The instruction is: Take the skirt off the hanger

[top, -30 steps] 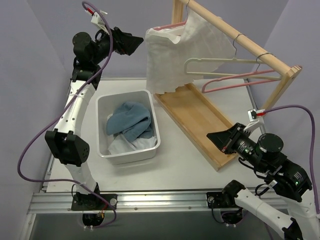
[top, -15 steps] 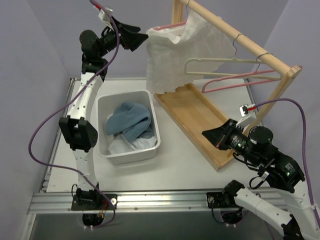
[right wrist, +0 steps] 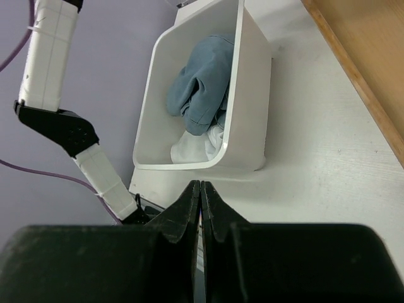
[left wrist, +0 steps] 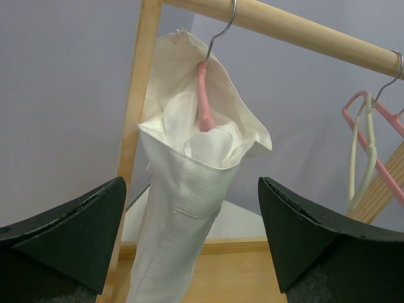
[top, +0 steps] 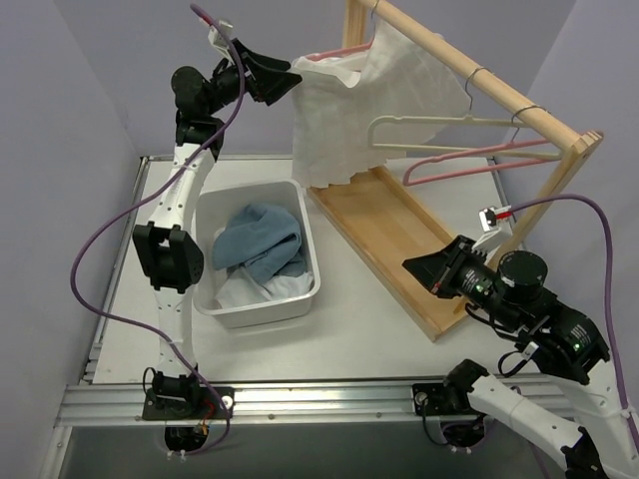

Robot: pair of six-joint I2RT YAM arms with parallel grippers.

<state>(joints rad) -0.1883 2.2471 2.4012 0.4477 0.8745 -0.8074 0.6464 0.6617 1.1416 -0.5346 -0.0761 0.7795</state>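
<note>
Advance the wide-spread left pincer (left wrist: 191,186) onto the waistband of the white skirt (top: 339,110), which hangs on the pink hanger (left wrist: 203,95) from the wooden rail (left wrist: 303,28), gripping cloth only, not the hanger; the right pincer (right wrist: 201,189) is closed, empty.

Soft, even light is coming from overhead; all 3 views are reading bright, no glare. Left wrist cam: the left gripper (left wrist: 190,186) fingers (left wrist: 69,246) are showing dark and slightly soft, while the skirt (left wrist: 180,202) just ahead betw. them is reading sharp, its folds shading gently. Right wrist cam: the right gripper (right wrist: 199,186) fingers (right wrist: 180,221) are blurring black near the lens; the bin (right wrist: 252,82) beyond them is looking crisp.
</note>
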